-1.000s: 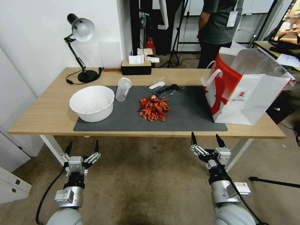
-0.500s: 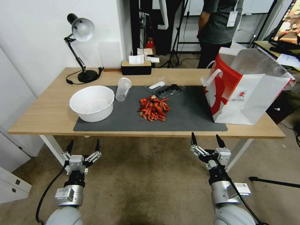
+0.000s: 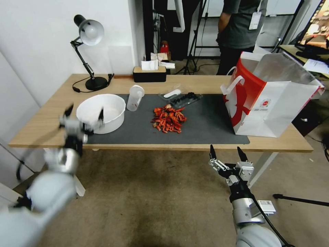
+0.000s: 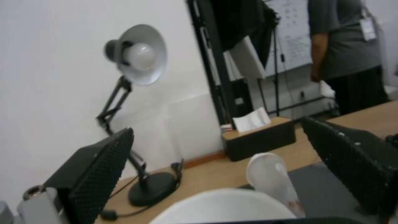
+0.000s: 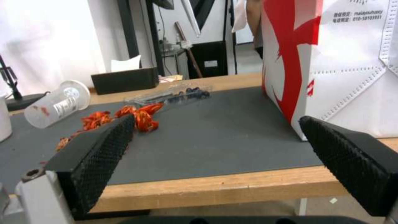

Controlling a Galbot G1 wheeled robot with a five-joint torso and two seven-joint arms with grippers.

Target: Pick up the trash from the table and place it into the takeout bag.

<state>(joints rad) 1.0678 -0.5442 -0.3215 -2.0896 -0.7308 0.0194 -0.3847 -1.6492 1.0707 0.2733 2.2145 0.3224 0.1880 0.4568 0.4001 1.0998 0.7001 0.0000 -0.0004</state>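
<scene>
On the table [image 3: 48,128], a dark grey mat [image 3: 205,125] carries the trash: a white bowl [image 3: 106,111], a clear plastic cup [image 3: 134,97] on its side, a pile of red shells [image 3: 168,119] and a clear tray [image 3: 180,96]. The takeout bag [image 3: 270,103] stands open at the mat's right end. My left gripper [image 3: 85,115] is open, raised at the bowl's near side; its wrist view looks over the bowl rim [image 4: 224,207] to the cup [image 4: 271,177]. My right gripper [image 3: 226,153] is held open in front of the table's front edge, facing the shells [image 5: 124,116] and the bag [image 5: 344,62].
A black desk lamp [image 3: 89,51] and a black tissue box [image 3: 149,72] stand along the table's far edge. A white cabinet [image 3: 13,202] sits on the floor at the left. White table legs [image 3: 264,164] stand close to the right arm.
My left arm has swung up from in front of the table edge to the near side of the white bowl. The right arm has stayed in place.
</scene>
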